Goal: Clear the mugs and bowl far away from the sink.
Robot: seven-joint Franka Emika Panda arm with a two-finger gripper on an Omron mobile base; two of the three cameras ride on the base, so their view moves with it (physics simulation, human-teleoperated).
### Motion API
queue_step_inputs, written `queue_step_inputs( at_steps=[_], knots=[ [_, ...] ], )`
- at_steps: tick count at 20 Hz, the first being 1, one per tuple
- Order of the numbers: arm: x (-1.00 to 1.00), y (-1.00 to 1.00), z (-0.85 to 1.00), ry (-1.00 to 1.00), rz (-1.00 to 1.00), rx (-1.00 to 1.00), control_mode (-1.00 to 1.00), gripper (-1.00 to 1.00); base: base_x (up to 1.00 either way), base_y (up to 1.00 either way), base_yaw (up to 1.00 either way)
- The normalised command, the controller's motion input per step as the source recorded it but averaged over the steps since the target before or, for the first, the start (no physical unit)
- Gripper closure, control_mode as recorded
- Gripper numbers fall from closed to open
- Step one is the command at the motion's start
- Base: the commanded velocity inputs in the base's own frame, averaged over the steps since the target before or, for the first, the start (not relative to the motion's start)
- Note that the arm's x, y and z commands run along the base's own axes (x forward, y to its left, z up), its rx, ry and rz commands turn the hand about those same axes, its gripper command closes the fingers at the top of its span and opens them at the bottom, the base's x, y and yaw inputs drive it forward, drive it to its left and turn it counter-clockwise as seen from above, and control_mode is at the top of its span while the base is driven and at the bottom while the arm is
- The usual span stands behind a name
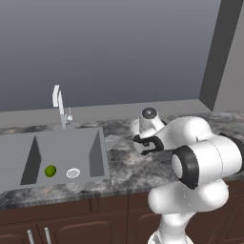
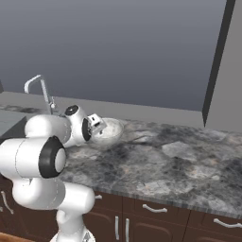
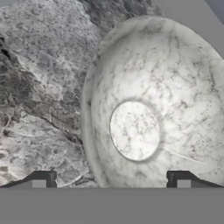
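1. Speckled off-white, stone-looking bowl [image 3: 153, 105] sits straight ahead of my jaws in the hand view, right way up on the marbled counter [image 3: 39, 87], with the near rim lying between the two tips. The gripper [image 3: 111, 181] is wide apart and holding nothing.
2. Handling guess: rigid, probably heavy for its size, glazed so a bit slick, and it'd chip if dropped. The body is far too wide to span, so I'd pinch the rim wall, one finger inside and one outside, at the near edge.
3. The flat round base inside looks shallow, so the inner finger shouldn't bottom out early, I reckon.
4. Right base view shows the bowl [image 2: 109, 130] just past the hand, with a long run of open counter [image 2: 179, 160] stretching beyond the jaws, away from the tap [image 2: 40, 90]. That's my drop zone.
5. Left base view gives what the others don't: the sink [image 1: 52, 157] off to the side of the jaws, with a green fruit [image 1: 50, 170] by the drain. My own arm hides the bowl there.
6. No mugs spotted near the jaws yet.
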Motion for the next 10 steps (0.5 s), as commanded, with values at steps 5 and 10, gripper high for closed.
queue_step_inputs(
  at_steps=[5, 10],
  knots=[
    [0.21, -0.04, -0.15, 0.00, 0.00, 0.00, -1.00, -1.00, 0.00, 0.00, 0.00],
    [0.23, -0.01, -0.19, 0.00, 0.00, 0.00, -1.00, 1.00, 0.00, 0.00, 0.00]
  ],
)
